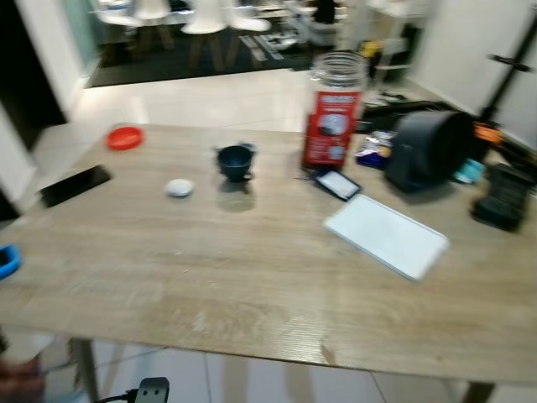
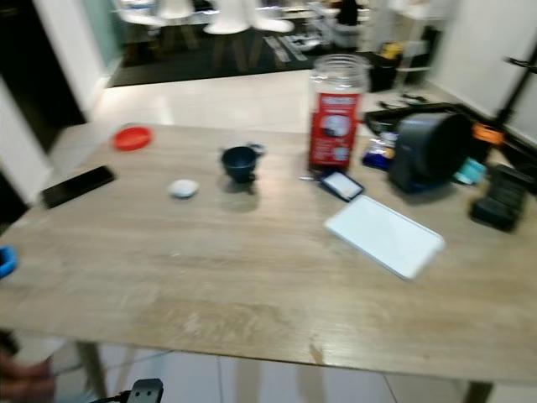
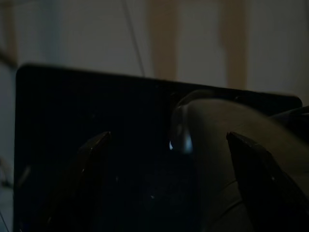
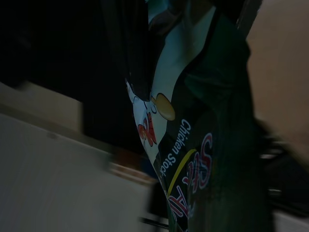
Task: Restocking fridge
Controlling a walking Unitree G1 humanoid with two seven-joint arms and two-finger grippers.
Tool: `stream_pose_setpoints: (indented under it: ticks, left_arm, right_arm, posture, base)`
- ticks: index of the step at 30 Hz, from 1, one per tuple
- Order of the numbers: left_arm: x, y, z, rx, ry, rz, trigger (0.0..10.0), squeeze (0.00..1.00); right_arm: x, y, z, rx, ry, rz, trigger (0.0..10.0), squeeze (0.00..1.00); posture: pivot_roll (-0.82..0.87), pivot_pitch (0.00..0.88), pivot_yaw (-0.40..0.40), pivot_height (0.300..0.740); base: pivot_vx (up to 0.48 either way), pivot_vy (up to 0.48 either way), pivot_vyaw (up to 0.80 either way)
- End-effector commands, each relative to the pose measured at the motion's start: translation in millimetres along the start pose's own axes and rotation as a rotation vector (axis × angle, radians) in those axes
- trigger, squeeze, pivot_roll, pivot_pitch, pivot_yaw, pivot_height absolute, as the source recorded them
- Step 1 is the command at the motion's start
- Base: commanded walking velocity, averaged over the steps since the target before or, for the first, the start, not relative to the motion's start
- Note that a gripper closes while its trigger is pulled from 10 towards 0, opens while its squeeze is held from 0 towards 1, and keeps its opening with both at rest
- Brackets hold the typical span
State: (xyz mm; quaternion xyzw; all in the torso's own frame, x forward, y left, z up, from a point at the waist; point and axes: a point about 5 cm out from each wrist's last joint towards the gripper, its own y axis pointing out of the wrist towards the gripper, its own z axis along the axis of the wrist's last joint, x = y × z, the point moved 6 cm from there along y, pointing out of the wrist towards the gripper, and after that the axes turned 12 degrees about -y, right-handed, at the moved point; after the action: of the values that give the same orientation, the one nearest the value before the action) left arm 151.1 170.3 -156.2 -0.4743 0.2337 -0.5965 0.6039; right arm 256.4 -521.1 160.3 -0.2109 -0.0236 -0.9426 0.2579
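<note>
The right pincer grips a green packet printed "Chicken Stock", which hangs close before its wrist camera. The left pincer sits in deep shade, its fingers spread wide around a dim rounded shape. Ahead, the wooden tabletop carries a red-labelled clear jar, a dark cup, a red lid, a black phone and a white tablet.

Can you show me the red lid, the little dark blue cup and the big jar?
Flat red lid point(image 1: 125, 137), left eye view, its middle.
Small dark blue cup point(image 1: 235, 162), left eye view, its side.
Tall clear red-labelled jar point(image 2: 334, 126), right eye view, its label.
</note>
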Motion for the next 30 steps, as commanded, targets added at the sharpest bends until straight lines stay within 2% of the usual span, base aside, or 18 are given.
stream_pose_setpoints:
  ticks: [1, 9, 13, 14, 15, 16, 21, 22, 24, 25, 27, 30]
  left_arm:
    - [9.3, -0.1, -21, -0.064, -0.014, -0.021, 10.0, 0.0]
    - [10.5, 0.2, -22, -0.063, -0.019, -0.021, 10.0, 0.0]
    - [8.2, -0.8, -24, -0.068, -0.018, -0.014, 10.0, 0.0]
    - [8.2, -0.8, -24, -0.068, -0.018, -0.014, 10.0, 0.0]
    - [8.0, -0.9, -25, -0.07, -0.017, -0.013, 10.0, 0.0]
    - [8.0, -0.9, -25, -0.07, -0.017, -0.013, 10.0, 0.0]
    - [8.8, -0.6, -24, -0.07, -0.016, -0.012, 10.0, 0.0]
    - [8.8, -0.6, -24, -0.07, -0.016, -0.012, 10.0, 0.0]
    - [9.3, -0.4, -25, -0.07, -0.015, -0.013, 10.0, 0.0]
    - [9.3, -0.4, -25, -0.07, -0.015, -0.013, 10.0, 0.0]
    - [9.0, -0.5, -25, -0.072, -0.013, -0.012, 10.0, 0.0]
    - [8.0, -0.9, -25, -0.073, -0.012, -0.01, 10.0, 0.0]
  right_arm:
    - [6.9, -0.9, -11, -0.037, -0.005, -0.031, 10.0, 0.0]
    - [11.1, -5.7, -35, -0.109, -0.042, -0.058, 10.0, 0.0]
    - [10.2, -13.3, -62, -0.18, -0.072, -0.054, 10.0, 0.0]
    - [10.2, -13.3, -62, -0.18, -0.072, -0.054, 10.0, 0.0]
    - [5.0, -19.1, -78, -0.218, -0.091, -0.036, 10.0, 0.0]
    - [5.0, -19.1, -78, -0.218, -0.091, -0.036, 10.0, 0.0]
    - [-20.8, -43.8, -127, -0.331, -0.172, 0.055, 10.0, 0.0]
    - [-20.8, -43.8, -127, -0.331, -0.172, 0.055, 10.0, 0.0]
    - [-33.7, -55.1, -144, -0.365, -0.201, 0.1, 10.0, 0.0]
    - [-33.7, -55.1, -144, -0.365, -0.201, 0.1, 10.0, 0.0]
    - [-52.2, -72.5, -165, -0.409, -0.246, 0.171, 10.0, 0.0]
    - [-65.1, -86.3, -180, -0.443, -0.271, 0.222, 10.0, 0.0]
  posture:
    - [0.06, 0.0, -0.022, 0.74]
    - [0.06, 0.0, -0.028, 0.74]
    - [0.06, 0.0, -0.027, 0.74]
    - [0.06, 0.0, -0.027, 0.74]
    - [0.06, 0.0, -0.027, 0.74]
    - [0.06, 0.0, -0.027, 0.74]
    - [0.06, 0.0, -0.026, 0.74]
    - [0.06, 0.0, -0.026, 0.74]
    - [0.06, 0.0, -0.025, 0.74]
    - [0.06, 0.0, -0.025, 0.74]
    - [0.06, 0.0, -0.025, 0.74]
    - [0.06, 0.001, -0.023, 0.74]
  base:
    - [0.0, 0.0, -0.8]
    - [0.0, 0.0, -0.8]
    - [0.0, 0.0, -0.8]
    - [0.0, 0.0, -0.8]
    - [0.0, 0.0, -0.8]
    - [0.0, 0.0, -0.8]
    - [0.0, 0.0, -0.8]
    - [0.0, 0.0, -0.8]
    - [0.0, 0.0, -0.8]
    - [0.0, 0.0, -0.8]
    - [0.0, 0.0, -0.8]
    - [0.0, 0.0, -0.8]
